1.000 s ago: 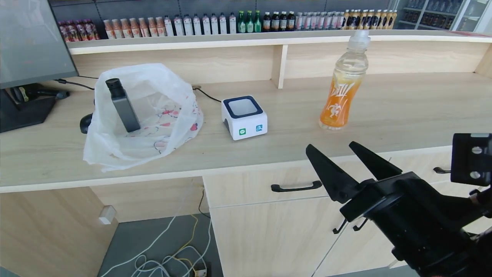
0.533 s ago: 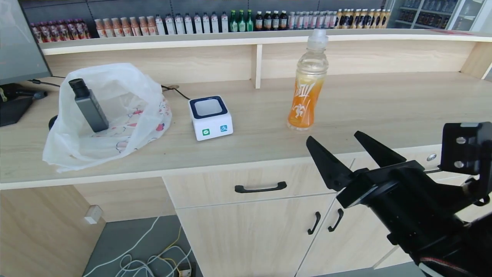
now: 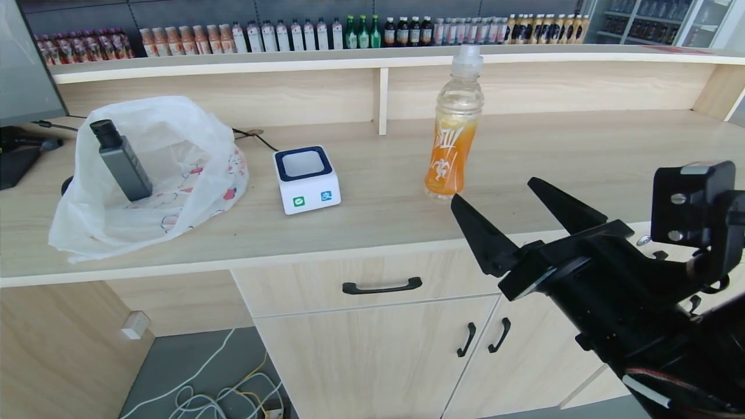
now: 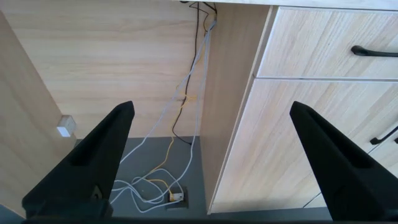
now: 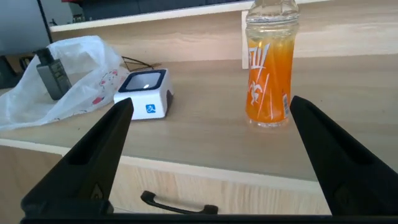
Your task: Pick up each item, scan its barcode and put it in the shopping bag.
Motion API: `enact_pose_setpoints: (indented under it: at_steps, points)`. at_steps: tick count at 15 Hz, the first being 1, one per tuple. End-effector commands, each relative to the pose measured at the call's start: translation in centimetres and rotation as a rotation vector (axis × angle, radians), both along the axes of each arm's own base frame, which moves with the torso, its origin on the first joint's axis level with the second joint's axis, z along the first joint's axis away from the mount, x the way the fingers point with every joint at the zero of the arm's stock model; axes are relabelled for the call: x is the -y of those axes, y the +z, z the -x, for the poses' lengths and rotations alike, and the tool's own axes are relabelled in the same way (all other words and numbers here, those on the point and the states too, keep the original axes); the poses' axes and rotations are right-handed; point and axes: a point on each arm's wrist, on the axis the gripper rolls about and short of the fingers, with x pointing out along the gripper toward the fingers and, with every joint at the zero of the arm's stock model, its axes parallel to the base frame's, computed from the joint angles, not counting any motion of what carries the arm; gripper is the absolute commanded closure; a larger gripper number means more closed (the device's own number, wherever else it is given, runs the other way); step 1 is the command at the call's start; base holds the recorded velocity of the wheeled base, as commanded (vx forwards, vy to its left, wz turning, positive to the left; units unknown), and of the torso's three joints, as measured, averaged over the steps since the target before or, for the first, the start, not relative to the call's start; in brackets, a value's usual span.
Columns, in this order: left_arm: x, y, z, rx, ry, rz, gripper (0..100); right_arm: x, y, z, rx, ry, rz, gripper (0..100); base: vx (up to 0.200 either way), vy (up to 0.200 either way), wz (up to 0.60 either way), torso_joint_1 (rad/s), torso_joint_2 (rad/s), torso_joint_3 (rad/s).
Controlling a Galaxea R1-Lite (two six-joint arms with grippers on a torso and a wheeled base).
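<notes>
An orange drink bottle (image 3: 453,137) (image 5: 269,68) stands upright on the wooden counter (image 3: 524,169). To its left sits a white box scanner (image 3: 306,179) (image 5: 145,93) with a dark-framed top. Further left lies the white plastic shopping bag (image 3: 192,151) (image 5: 81,74), with a grey bottle (image 3: 119,160) (image 5: 51,76) leaning inside it. My right gripper (image 3: 492,191) (image 5: 211,102) is open in front of the counter edge, just short of the orange bottle and a little to its right. My left gripper (image 4: 211,106) is open, low down and facing the cabinet front.
A monitor (image 3: 23,58) stands at the counter's far left. A raised back shelf with a divider (image 3: 382,99) carries a row of bottles (image 3: 349,32). Below the counter are a drawer handle (image 3: 381,287) (image 4: 375,52), cabinet doors and loose cables (image 3: 233,396) (image 4: 158,186) on the floor.
The head camera has swung right, so the whole scene has slid left. My right gripper has risen a little and now stands closer to the orange bottle, still open.
</notes>
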Motion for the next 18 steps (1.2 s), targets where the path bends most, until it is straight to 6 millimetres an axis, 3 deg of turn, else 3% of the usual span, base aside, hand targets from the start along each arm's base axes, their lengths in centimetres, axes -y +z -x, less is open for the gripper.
enact_pose_setpoints:
  at_steps: [1,4,7,10,13,18]
  points:
    - [0.0,0.0,0.0,0.001,0.001,0.000,0,0.1,0.8,-1.6,0.009,-0.013,0.020,0,0.000,0.000,0.00,0.000,0.00,0.000]
    - [0.0,0.0,0.0,0.001,0.001,0.000,0,-1.2,2.0,-4.2,-0.034,-0.029,0.028,0,0.000,0.000,0.00,0.000,0.00,0.000]
    - [0.0,0.0,0.0,0.001,0.001,0.000,0,-0.5,2.5,-8.3,-0.054,-0.118,0.025,0,0.000,0.000,0.00,0.000,0.00,0.000]
    - [0.0,0.0,0.0,0.001,0.001,0.000,0,0.2,2.8,-11.0,-0.023,-0.110,0.037,0,0.000,0.000,0.00,0.000,0.00,0.000]
    - [0.0,0.0,0.0,0.001,0.001,0.000,0,-0.3,3.3,-11.9,-0.043,-0.098,0.054,0,0.000,0.000,0.00,0.000,0.00,0.000]
    - [0.0,0.0,0.0,0.001,0.001,0.000,0,-1.2,1.9,-13.4,-0.088,-0.093,0.069,0,0.000,0.000,0.00,0.000,0.00,0.000]
